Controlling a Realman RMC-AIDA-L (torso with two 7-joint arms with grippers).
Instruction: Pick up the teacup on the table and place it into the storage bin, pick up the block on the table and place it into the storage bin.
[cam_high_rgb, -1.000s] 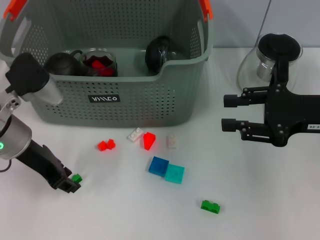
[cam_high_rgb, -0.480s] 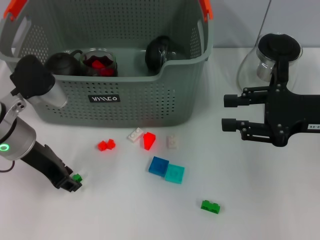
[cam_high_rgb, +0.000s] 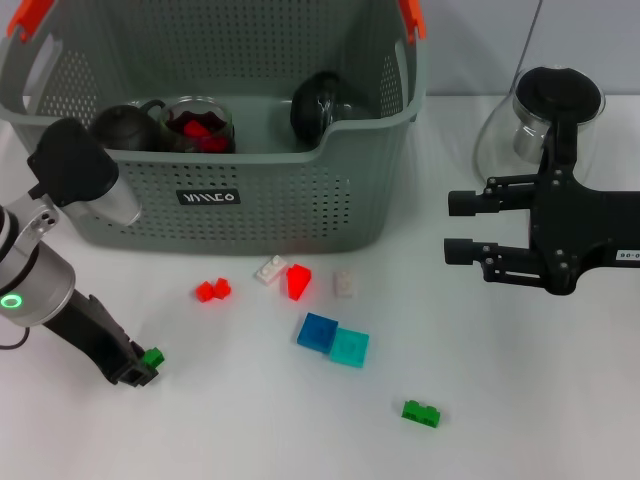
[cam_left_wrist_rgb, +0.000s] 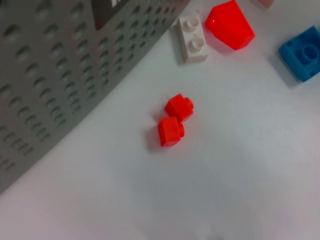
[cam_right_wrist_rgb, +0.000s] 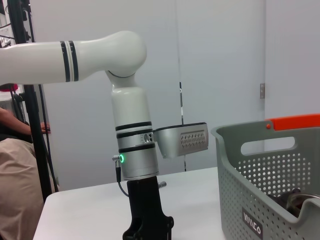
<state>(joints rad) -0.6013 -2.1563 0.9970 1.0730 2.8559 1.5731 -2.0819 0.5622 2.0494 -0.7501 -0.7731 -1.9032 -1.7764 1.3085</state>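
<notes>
My left gripper (cam_high_rgb: 140, 368) is down at the table (cam_high_rgb: 240, 430), near-left of the work area, its tip against a small green block (cam_high_rgb: 153, 355). From the head view I cannot tell whether the fingers are clamped on it or only touching it.

My right gripper (cam_high_rgb: 460, 226) hovers at the right, well apart from the blocks, fingers spread with nothing between them. A glass teapot (cam_high_rgb: 545, 115) with a dark lid stands just behind that arm.

The storage bin (cam_high_rgb: 250, 205), grey and perforated with orange handle clips (cam_high_rgb: 30, 14), sits at the back left. Inside it: a dark teacup (cam_high_rgb: 122, 128) at the left, a glass cup (cam_high_rgb: 198, 125) holding something red beside it, and another dark rounded vessel (cam_high_rgb: 318, 105) toward the right.

Loose on the table in front of the bin:
- 2 small red blocks (cam_left_wrist_rgb: 173, 120), touching each other
- 1 white block (cam_left_wrist_rgb: 192, 39), just beside a red sloped block (cam_left_wrist_rgb: 230, 25)
- 1 pale block (cam_high_rgb: 344, 283) to the right of the red sloped one
- 1 blue block (cam_high_rgb: 317, 332) touching a teal block (cam_high_rgb: 349, 347)
- 1 green block (cam_high_rgb: 421, 412) alone, nearest the front edge

The right wrist view shows my left arm (cam_right_wrist_rgb: 131, 150) standing upright over the table, green ring light on, bin wall to one side.
</notes>
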